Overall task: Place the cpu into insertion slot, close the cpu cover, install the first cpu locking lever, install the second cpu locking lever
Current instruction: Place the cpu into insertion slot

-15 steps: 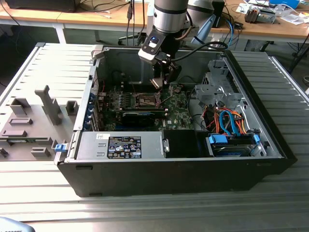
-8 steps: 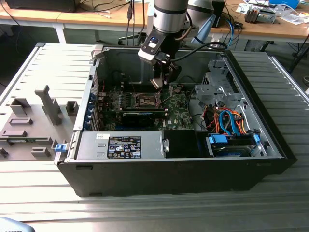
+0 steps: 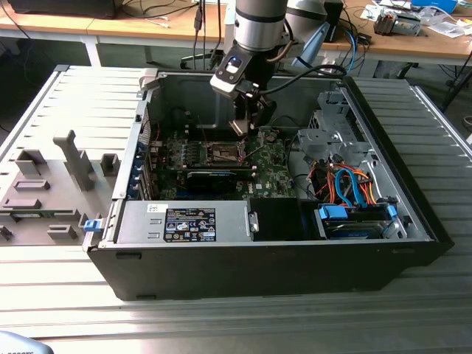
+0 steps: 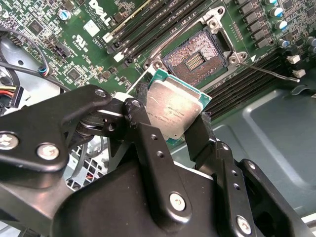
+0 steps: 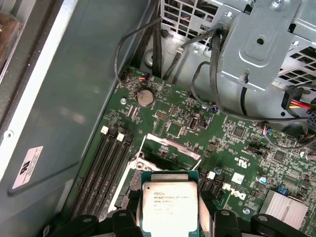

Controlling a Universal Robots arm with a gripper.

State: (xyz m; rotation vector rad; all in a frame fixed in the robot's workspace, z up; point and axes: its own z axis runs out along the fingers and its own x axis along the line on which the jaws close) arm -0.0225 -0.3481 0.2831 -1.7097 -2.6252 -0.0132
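Holding the cpu (image 4: 175, 111) pinched in gripper (image 3: 248, 125) near bare insertion slot (image 4: 195, 59), not touching; 0 of 4 steps done.

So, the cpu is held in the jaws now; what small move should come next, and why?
Probably shift the cpu sideways until it sits squarely over the insertion slot, and only then lower it. The jaws are shut on the cpu's edges. In the second wrist view it hangs off to one side of the slot rather than over it, and the slot's contact field lies bare.
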